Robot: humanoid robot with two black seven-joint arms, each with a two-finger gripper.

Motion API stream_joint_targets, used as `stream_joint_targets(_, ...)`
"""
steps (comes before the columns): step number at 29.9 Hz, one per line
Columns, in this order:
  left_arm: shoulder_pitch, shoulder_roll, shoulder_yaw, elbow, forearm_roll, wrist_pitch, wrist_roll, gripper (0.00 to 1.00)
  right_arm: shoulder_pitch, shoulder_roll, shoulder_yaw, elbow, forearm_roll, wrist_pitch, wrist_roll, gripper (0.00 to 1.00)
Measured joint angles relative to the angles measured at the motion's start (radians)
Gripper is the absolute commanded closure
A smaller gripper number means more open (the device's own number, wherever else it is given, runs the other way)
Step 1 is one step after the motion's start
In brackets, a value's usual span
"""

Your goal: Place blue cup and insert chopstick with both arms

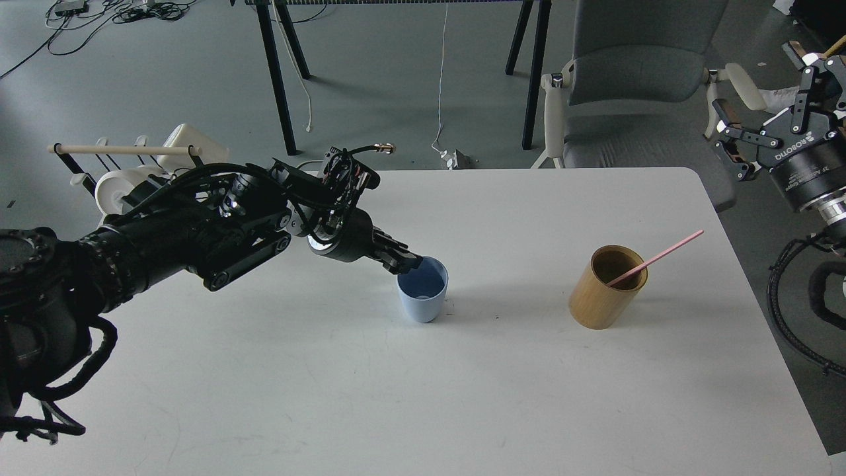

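Head view: our left claw [408, 262] clenched on rim of small light-blue plastic tumbler [423, 297], upright mid white surface [264, 370] | thin pink stick [655, 258] leans in tan bamboo cylinder [605, 291] | our right claw [760, 112] released, aloft, marked ROBOTIQ.

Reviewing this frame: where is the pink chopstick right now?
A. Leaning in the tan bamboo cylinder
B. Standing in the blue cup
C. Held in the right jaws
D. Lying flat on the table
A. The pink chopstick has its lower end inside the tan bamboo cylinder and leans out over the rim to the right, while the blue cup holds nothing and the right gripper is off past the table edge, open and empty.
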Motion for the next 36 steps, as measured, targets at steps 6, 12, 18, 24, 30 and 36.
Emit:
stream_joint_targets(6, 0.005, 0.058, -0.03, 0.001, -0.335, 0.0, 0.0, 0.13, 0.0, -0.061, 0.002, 0.053, -0.035, -0.081, 0.0, 0.04)
stream_joint_targets(12, 0.035, 0.121, -0.137, -0.042, -0.675, 0.0, 0.0, 0.1, -0.026, -0.16, -0.001, 0.133, -0.311, -0.307, 0.0, 0.04)
stream_joint_targets(18, 0.117, 0.133, -0.347, -0.123, -0.856, 0.0, 0.0, 0.1, -0.15, -0.193, -0.009, 0.189, -0.66, -0.625, 0.0, 0.04)
stream_joint_targets(24, 0.202, 0.098, -0.513, -0.168, -0.939, 0.0, 0.0, 0.09, -0.276, -0.185, -0.055, 0.195, -0.877, -0.835, 0.0, 0.04)
stream_joint_targets(30, 0.233, 0.065, -0.547, -0.174, -0.954, 0.0, 0.0, 0.09, -0.291, -0.141, -0.139, 0.192, -0.928, -0.854, 0.0, 0.04)
stream_joint_targets(36, 0.252, 0.063, -0.547, -0.172, -0.954, 0.0, 0.0, 0.08, -0.282, -0.075, -0.203, 0.141, -0.996, -0.854, 0.0, 0.06)
